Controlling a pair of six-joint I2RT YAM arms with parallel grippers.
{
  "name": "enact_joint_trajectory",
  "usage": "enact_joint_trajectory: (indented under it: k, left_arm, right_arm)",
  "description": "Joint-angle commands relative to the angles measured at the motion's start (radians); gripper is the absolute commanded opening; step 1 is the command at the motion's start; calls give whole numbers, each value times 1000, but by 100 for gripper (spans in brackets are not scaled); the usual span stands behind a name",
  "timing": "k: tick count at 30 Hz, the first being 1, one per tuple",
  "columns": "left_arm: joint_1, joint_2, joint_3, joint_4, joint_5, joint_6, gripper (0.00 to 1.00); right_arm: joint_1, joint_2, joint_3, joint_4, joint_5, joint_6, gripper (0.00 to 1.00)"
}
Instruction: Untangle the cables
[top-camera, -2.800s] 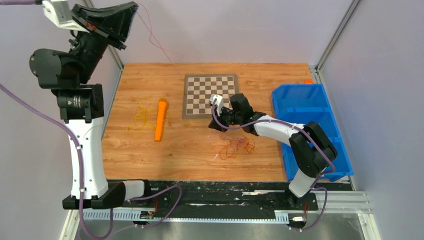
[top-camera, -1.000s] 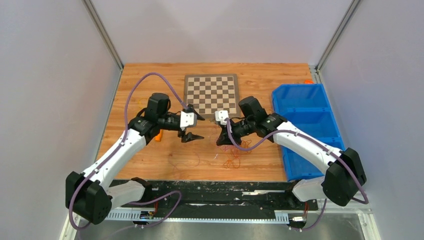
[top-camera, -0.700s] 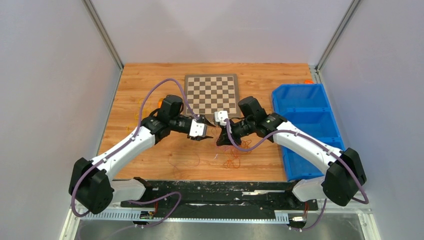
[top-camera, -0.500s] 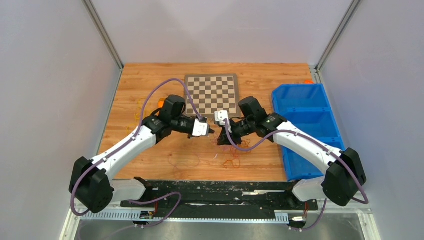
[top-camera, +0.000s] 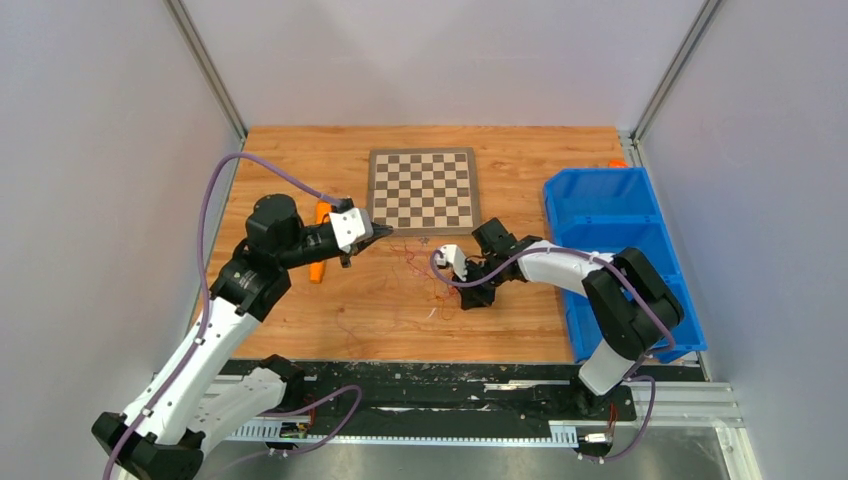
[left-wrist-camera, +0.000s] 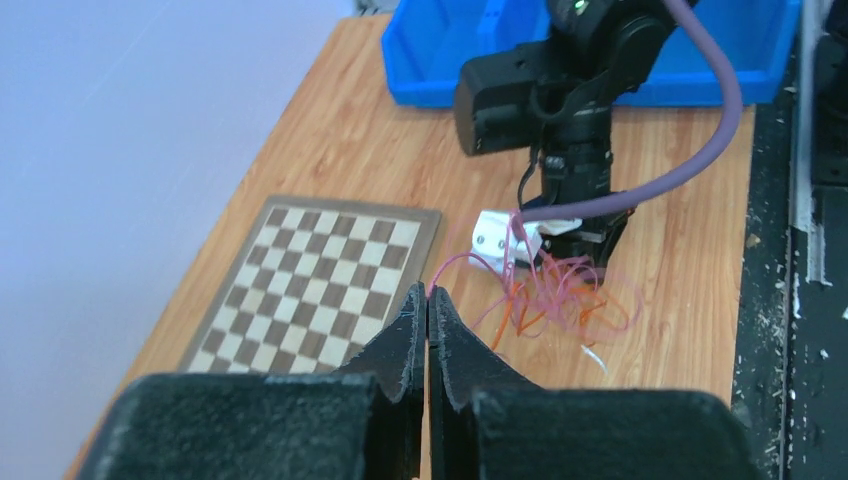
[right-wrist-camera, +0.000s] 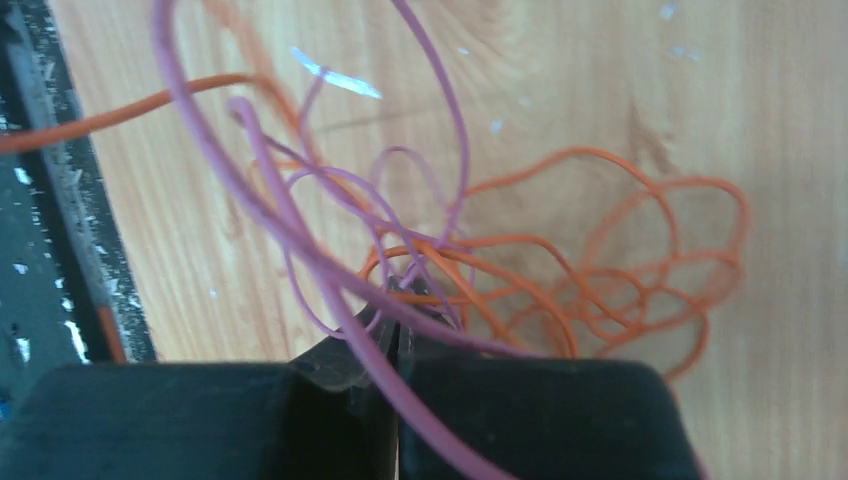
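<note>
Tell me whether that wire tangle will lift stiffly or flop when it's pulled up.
Probably floppy: the wires lie in loose loops, and one pink strand curves slackly to the left gripper. Likely very light, being so thin. The loops cross often, so they may snag and drag together.

Soft, even light comes from overhead, leaving the wooden table (top-camera: 520, 150) bright, with only faint shadows under the arms. The high view is crisp. In the right wrist view the nearest cables (right-wrist-camera: 440, 245) smear into thick blurred strands, and the right gripper looks soft and grainy up close.
</note>
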Motion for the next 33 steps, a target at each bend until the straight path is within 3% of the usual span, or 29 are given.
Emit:
enact_joint_trajectory:
  k: [1, 6, 12, 16, 17, 18, 20, 21, 22, 28, 33]
  left_arm:
    - [36, -18, 23, -15, -92, -119, 0]
    - [54, -26, 17, -8, -140, -176, 0]
    - [226, -26, 103, -97, -106, -222, 0]
    - [262, -26, 124, -178, -35, -192, 0]
    - [262, -26, 123, -180, -21, -196, 0]
    - [262, -20, 122, -181, 14, -207, 0]
    - [261, 0, 126, -171, 58, -239, 0]
    - [260, 9, 127, -162, 76, -254, 0]
    - [259, 25, 133, -157, 84, -275, 0]
    - [253, 71, 161, -105, 108, -347, 0]
    - [253, 92, 189, -101, 117, -376, 0]
  right_arm:
    - [-57, 0, 33, 56, 27, 5, 0]
    - [-132, -42, 29, 25, 53, -14, 0]
    - [-202, -31, 4, -46, 150, -30, 0]
    - [-206, -57, 42, -123, 70, -18, 0]
    - [-205, -80, 60, -131, 32, -3, 7]
    - [-206, -108, 82, -134, -16, 21, 22]
    - [-203, -167, 133, -113, -118, 90, 63]
    - [-195, -190, 157, -82, -149, 140, 78]
    - [-183, -214, 187, -45, -166, 193, 86]
    - [-86, -213, 258, 205, -222, 431, 96]
    - [21, -161, 254, 378, -230, 480, 100]
